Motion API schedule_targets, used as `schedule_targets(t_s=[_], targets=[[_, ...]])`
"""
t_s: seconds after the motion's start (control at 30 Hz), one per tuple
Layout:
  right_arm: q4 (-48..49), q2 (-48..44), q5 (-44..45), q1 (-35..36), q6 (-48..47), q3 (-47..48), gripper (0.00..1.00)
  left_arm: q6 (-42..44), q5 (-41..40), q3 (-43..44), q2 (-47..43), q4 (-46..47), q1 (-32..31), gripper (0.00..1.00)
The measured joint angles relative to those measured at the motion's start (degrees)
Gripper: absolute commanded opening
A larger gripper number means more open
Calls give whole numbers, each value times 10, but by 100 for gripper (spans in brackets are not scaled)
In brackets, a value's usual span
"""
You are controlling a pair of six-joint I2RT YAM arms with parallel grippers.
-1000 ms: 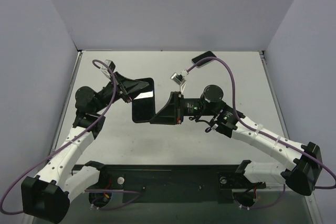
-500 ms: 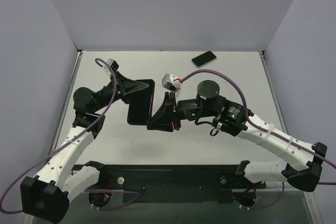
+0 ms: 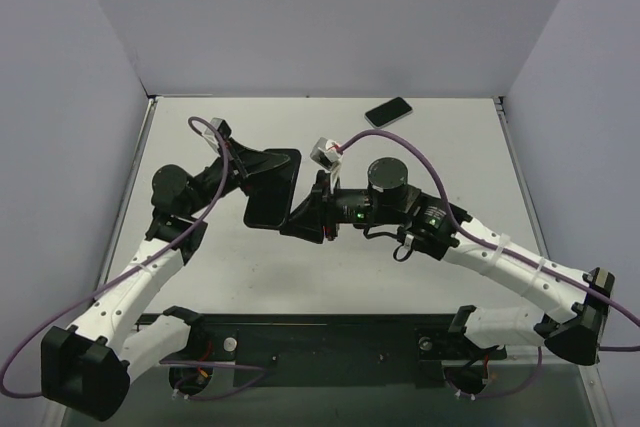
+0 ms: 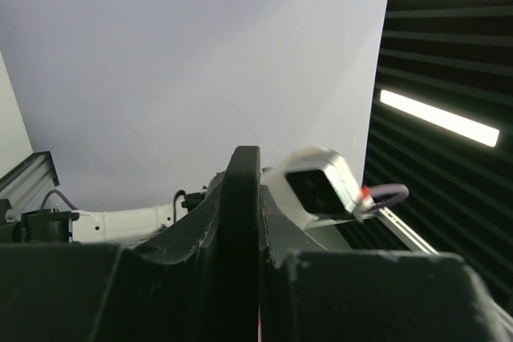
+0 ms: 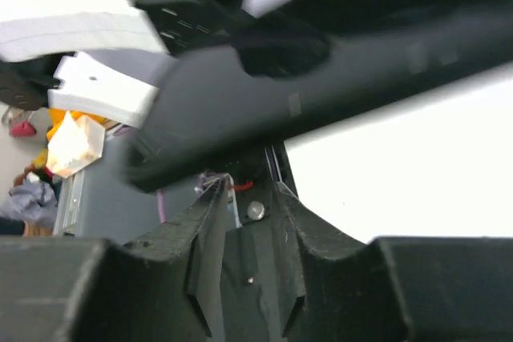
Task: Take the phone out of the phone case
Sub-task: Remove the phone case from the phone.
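A black phone in its case [image 3: 270, 197] is held off the table at centre left, tilted. My left gripper [image 3: 276, 171] is shut on its far edge. In the left wrist view the thin black edge [image 4: 241, 190] stands between the closed fingers of my left gripper [image 4: 244, 230]. My right gripper [image 3: 300, 219] is at the phone's near right corner. In the right wrist view my right gripper [image 5: 248, 198] has its jaws a little apart with nothing between them. The dark case [image 5: 321, 78] runs across just past the fingertips.
A second black phone [image 3: 388, 111] lies flat at the back of the table, right of centre. Grey walls close in the table on three sides. Purple cables loop over both arms. The arms' base rail [image 3: 330, 332] runs along the near edge.
My left gripper has kept the cased phone tilted in about the same place. My right arm has turned its gripper at the phone's near right corner.
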Motion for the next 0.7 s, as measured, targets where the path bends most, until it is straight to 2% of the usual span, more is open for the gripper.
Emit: schedule_targets(t_s=[0.03, 0.1, 0.17, 0.27, 0.5, 0.7], targets=[[13, -5, 14, -5, 22, -24, 32, 10, -3, 0, -2, -2, -3, 0], [36, -20, 34, -14, 71, -79, 55, 33, -7, -1, -10, -5, -7, 0], [66, -38, 40, -19, 127, -132, 58, 52, -13, -3, -20, -5, -6, 0], [103, -62, 33, -19, 188, -172, 57, 72, -20, -4, -25, -5, -4, 0], [223, -80, -9, -19, 283, -172, 50, 94, -26, -7, -26, -12, -4, 0], [271, -68, -31, -19, 321, -170, 37, 103, -31, -8, -36, -32, -4, 0]])
